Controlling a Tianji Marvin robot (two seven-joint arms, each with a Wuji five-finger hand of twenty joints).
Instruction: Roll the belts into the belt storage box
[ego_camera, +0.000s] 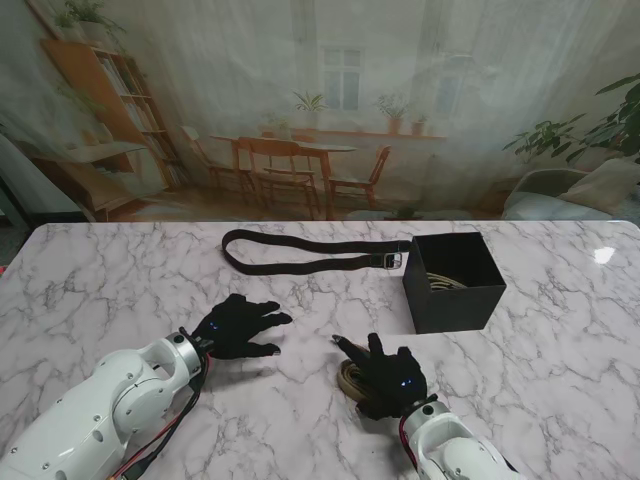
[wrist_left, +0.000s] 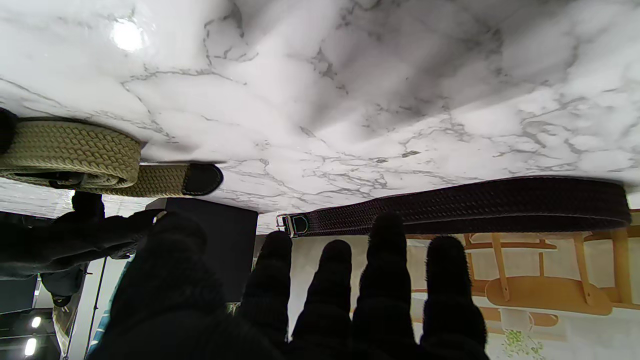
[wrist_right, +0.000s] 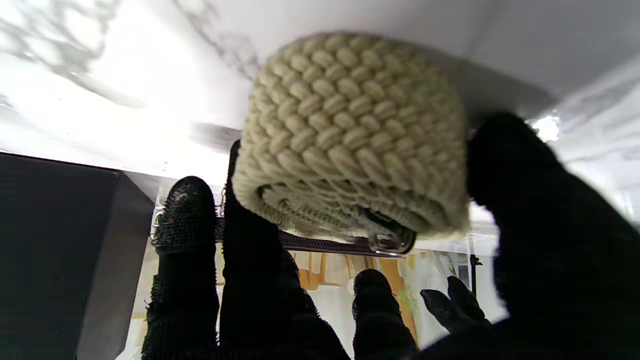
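From the stand, the right hand lies palm-down on the marble bench, covering most of a tan belt; only an edge of the belt shows at the hand's left. The right wrist view fills that in: the tan belt is a woven coil with a dark metal buckle at its rim, and the fingers and thumb are open on either side of it, not yet closed on it. The left wrist view shows the same coil from the side, with a loose tail ending in a dark tip lying on the bench beside it.

The left hand rests near the bench at the left, apart from the right hand, its fingers spread and holding nothing, as the left wrist view confirms.

A dark belt lies unrolled farther from me, a long flat loop with its buckle end just beside the box. The left wrist view shows its woven texture and silver buckle, which the stand view renders only small.

The box is black, open-topped and stands to the right of the dark belt. From the stand a pale coiled belt shows inside it against the far wall; neither wrist view looks into it, showing only its dark outer wall.
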